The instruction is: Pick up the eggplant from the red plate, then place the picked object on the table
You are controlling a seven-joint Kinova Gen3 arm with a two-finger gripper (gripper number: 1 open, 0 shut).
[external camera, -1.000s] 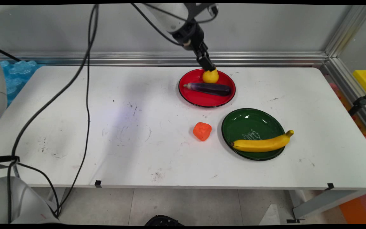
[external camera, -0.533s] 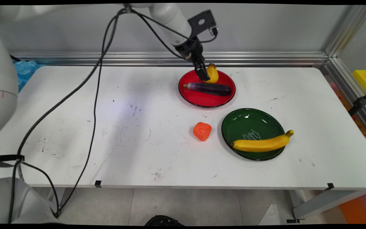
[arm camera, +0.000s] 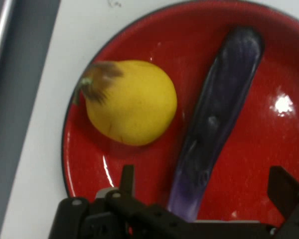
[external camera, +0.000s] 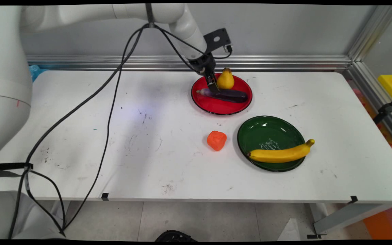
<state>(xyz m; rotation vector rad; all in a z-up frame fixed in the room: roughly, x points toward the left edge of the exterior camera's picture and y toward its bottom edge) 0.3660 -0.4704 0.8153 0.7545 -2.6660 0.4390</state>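
Two fingers of the gripper (external camera: 213,89) stand wide apart over the red plate (external camera: 221,106), one to each side of the aubergine (external camera: 225,95), holding nothing. The aubergine lies across the plate's middle; the pear (external camera: 225,79) stands at the plate's far edge, just beside the gripper. Judging by this pose, a clean grip would want the fingers centred across the aubergine's width, clear of the pear. Nearer the desk's front sit an orange block (external camera: 216,140) and a green plate (external camera: 250,137) carrying a banana (external camera: 280,154).
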